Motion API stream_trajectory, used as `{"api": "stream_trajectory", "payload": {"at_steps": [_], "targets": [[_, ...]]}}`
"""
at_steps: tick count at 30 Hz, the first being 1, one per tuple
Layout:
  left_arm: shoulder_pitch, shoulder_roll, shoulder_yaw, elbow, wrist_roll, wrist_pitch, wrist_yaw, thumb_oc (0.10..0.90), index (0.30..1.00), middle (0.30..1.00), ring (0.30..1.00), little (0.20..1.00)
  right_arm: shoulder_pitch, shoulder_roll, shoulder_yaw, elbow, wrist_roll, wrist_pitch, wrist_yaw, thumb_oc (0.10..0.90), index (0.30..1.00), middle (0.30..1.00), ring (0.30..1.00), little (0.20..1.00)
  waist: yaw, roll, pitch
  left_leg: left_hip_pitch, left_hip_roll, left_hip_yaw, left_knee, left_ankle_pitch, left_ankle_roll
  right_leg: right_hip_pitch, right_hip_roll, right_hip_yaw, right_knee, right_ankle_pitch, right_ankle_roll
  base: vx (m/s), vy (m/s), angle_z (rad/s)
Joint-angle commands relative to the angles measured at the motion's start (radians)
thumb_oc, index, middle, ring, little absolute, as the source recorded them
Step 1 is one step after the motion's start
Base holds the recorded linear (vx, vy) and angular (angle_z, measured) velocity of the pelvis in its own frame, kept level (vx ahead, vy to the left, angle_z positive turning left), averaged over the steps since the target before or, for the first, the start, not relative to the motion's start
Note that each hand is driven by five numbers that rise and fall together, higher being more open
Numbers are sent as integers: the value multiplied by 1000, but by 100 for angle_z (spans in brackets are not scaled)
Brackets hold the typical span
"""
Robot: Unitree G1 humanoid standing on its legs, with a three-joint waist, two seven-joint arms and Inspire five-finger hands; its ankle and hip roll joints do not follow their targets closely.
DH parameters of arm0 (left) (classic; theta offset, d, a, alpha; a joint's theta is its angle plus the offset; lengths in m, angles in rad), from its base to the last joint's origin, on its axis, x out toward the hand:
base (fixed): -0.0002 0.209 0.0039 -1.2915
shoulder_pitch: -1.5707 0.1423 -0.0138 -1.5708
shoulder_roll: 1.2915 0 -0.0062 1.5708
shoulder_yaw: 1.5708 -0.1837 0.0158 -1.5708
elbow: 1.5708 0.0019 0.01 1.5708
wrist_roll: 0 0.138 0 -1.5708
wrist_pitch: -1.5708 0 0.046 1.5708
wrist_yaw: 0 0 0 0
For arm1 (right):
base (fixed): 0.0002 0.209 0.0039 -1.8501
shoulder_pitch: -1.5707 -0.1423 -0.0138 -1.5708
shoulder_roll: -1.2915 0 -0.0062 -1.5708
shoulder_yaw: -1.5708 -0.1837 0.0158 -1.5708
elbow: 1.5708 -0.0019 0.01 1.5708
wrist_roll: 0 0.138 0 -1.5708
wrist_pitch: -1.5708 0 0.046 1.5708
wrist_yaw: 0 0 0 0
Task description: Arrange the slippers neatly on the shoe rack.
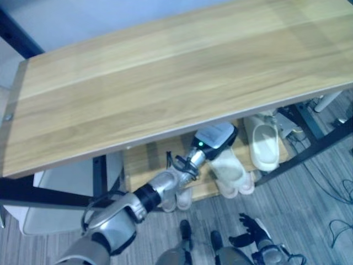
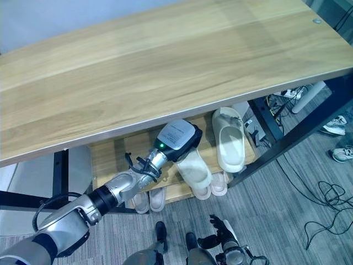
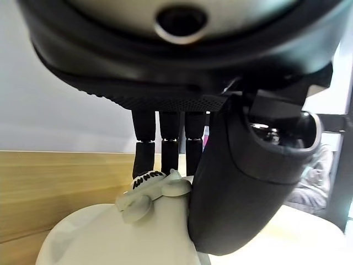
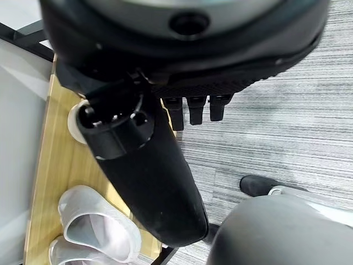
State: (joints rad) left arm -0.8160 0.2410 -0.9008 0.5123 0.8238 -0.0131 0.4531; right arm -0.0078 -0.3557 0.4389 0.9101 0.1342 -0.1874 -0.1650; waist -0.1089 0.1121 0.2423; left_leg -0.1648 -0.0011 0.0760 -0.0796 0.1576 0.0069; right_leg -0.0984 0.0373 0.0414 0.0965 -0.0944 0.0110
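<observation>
From the head, the left hand [image 2: 177, 141] reaches under the worktop [image 2: 165, 72] to a cream slipper [image 2: 196, 168] on the shoe rack [image 2: 110, 157]. Left wrist view: fingers [image 3: 168, 135] and thumb are at that slipper. Right hand [image 4: 190, 107] hangs loose over the floor [image 4: 287, 127].

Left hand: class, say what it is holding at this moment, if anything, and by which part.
The left hand is on a pale slipper on the shoe rack, fingers over its upper and thumb beside them. A closed grip cannot be told. The right hand holds nothing.
</observation>
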Motion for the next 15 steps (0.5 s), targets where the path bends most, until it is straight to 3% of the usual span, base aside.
{"api": "stream_trajectory", "payload": {"at_steps": [1,15], "targets": [[-133,-148,17,114,-33,-65,33,400,300,300,300,300,-2,-12,5,-67,37,-57,-19,800,900,900,900,900,-33,-14,11,85,12,-24,-8,-142,-43,2,-45,1,-139,36,80,0,0,0],[-224,-142,12,179,-27,-27,65,400,300,300,300,300,61,-46,-35,-66,102,-79,10,800,900,900,900,900,-22,-35,-2,68,18,-25,-8,-144,-45,-10,-42,-10,-149,49,91,4,-1,-2]]}}
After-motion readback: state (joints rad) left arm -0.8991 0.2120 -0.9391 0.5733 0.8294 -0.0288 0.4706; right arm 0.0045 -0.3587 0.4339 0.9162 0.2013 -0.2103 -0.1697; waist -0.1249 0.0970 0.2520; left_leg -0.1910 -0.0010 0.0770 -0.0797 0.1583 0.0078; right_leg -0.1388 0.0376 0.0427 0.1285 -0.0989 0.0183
